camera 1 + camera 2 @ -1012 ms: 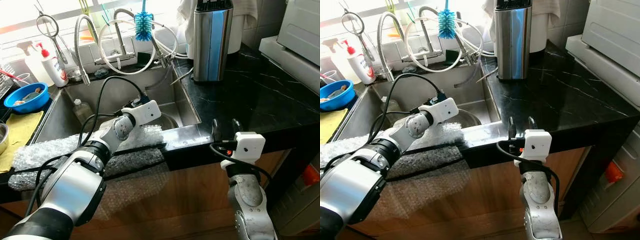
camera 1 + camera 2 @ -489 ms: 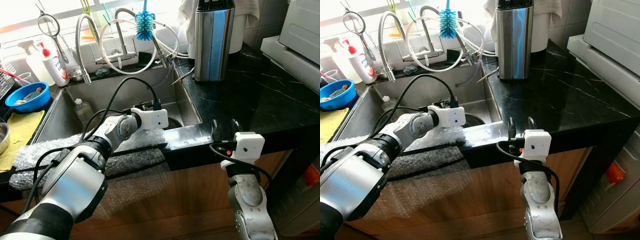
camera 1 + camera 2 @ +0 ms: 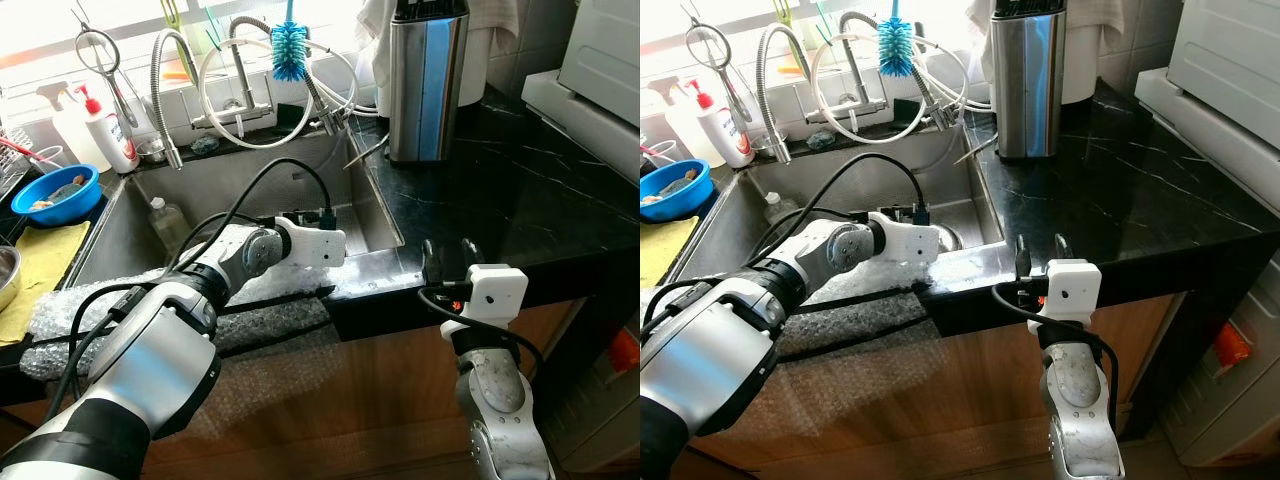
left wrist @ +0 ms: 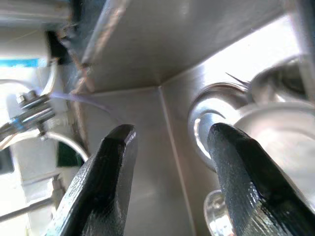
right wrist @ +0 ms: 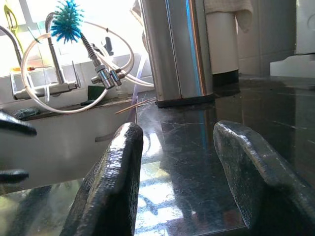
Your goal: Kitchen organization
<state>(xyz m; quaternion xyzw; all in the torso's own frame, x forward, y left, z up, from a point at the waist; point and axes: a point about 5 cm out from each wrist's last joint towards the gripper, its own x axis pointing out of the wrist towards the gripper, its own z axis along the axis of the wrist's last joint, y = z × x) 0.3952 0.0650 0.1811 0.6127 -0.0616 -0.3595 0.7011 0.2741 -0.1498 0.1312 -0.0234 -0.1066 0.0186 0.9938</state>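
Our left gripper (image 4: 167, 167) is spread wide with nothing in it, reaching down into the sink (image 3: 250, 185) and pointed at the far corner. Just off one fingertip sits a stack of shiny steel bowls (image 4: 261, 123) on the sink floor, so that looks like the thing to grab, and the left arm is way closer. The right gripper (image 5: 189, 172), also wide and empty, hovers at the black counter (image 3: 520, 190) edge, facing the steel canister (image 3: 425, 80).
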